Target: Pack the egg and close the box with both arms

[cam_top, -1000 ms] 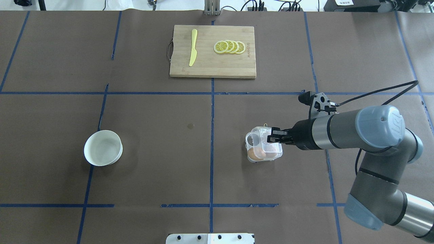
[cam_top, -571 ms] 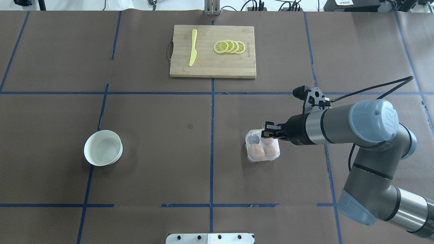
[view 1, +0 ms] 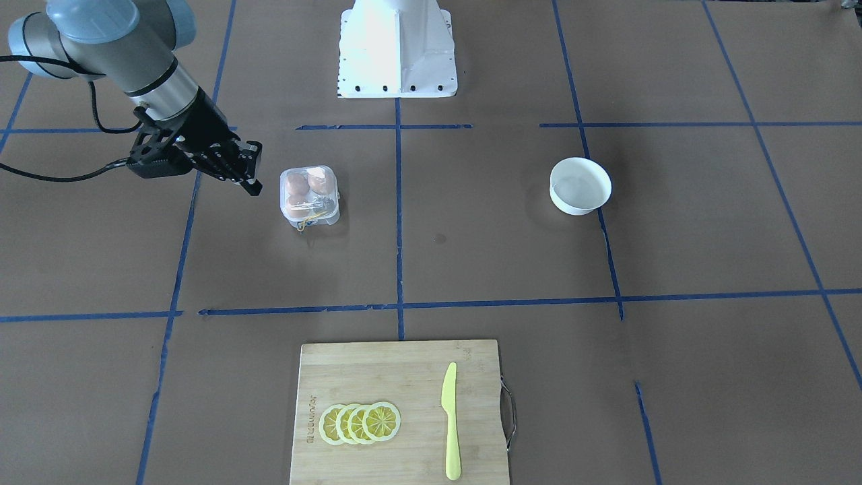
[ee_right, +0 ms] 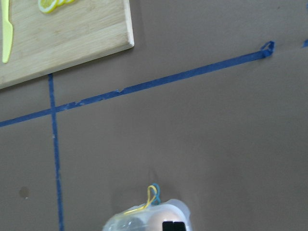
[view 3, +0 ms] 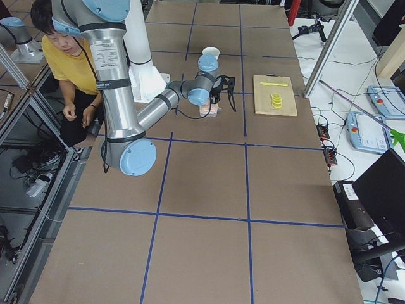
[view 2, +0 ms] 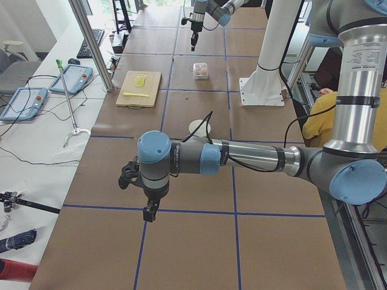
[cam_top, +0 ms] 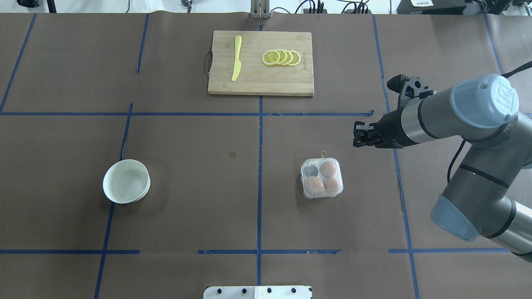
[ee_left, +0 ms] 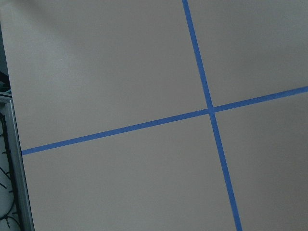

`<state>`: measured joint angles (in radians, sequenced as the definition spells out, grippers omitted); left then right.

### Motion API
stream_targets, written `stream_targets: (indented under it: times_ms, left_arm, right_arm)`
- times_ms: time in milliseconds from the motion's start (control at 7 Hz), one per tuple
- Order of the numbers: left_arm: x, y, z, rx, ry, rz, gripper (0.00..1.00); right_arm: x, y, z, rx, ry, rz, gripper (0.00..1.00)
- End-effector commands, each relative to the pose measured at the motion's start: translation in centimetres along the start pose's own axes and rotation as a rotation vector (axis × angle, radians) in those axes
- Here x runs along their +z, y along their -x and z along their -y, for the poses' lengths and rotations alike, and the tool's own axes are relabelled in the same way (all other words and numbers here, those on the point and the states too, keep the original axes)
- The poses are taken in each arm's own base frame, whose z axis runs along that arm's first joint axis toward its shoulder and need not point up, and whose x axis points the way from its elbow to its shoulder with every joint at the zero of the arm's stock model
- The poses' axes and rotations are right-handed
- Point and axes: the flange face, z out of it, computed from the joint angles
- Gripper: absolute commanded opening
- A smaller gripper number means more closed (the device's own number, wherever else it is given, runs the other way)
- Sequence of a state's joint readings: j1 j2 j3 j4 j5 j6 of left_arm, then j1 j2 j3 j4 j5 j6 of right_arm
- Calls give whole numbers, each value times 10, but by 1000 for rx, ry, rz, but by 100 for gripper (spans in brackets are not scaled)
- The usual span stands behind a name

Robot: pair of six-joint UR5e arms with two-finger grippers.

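On the right half of the table (cam_top: 187, 207), your right arm (cam_top: 436, 112) has drawn back from the box (cam_top: 322, 178), which it was working over a second ago. Right gripper (cam_top: 355, 135): fingertips look together, nothing held. Box stands alone, lid down, the egg (cam_top: 328, 168) inside among three; closing looks done. Open table all round; cutting board (cam_top: 257, 79) well apart. Left gripper (view 2: 148, 212), far off: opening, cannot tell.

Brown paper-covered table (cam_top: 187, 216) crossed by blue tape lines (cam_top: 187, 113), metal post (view 2: 92, 45) alongside, pale surface (view 2: 42, 139) beyond.
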<state>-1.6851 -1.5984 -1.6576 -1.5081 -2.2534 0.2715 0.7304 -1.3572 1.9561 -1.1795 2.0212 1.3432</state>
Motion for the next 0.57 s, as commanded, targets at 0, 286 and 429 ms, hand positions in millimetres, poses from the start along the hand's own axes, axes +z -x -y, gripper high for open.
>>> stream_targets:
  times_ms: [0,286,429]
  left_arm:
    - [2,-1,0,0,5,-2,100]
    - [2,-2,1,4,5,-2,100]
    - [1,-2,1,6,3,-1,100]
  right_arm:
    - [-23,-58,51,-145,17,-174,0]
    - [-61,-164,81,-290,51,-243,22]
    - [-85,-220,88,-348,75,-262,42]
